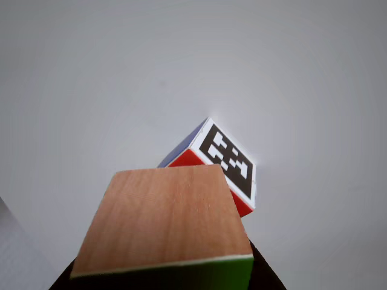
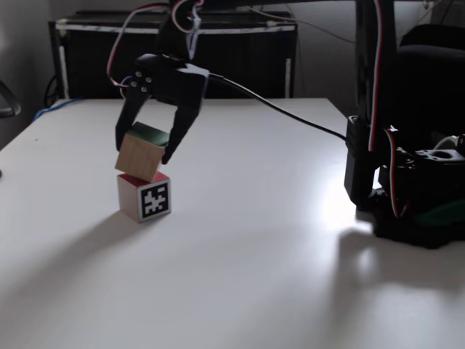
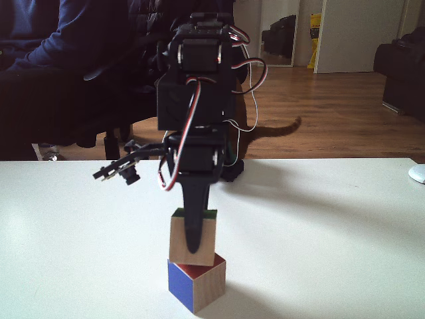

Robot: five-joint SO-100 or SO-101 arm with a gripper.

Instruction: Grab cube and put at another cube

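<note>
Cube clamped in gripper, tilted, green face up, resting on marker cube's red top on the table.

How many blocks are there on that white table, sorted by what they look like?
Plain wooden block with a green face, held in the gripper: 1
Block with black-and-white patterns, red top and blue side, standing on the table: 1
Total: 2 blocks
</note>
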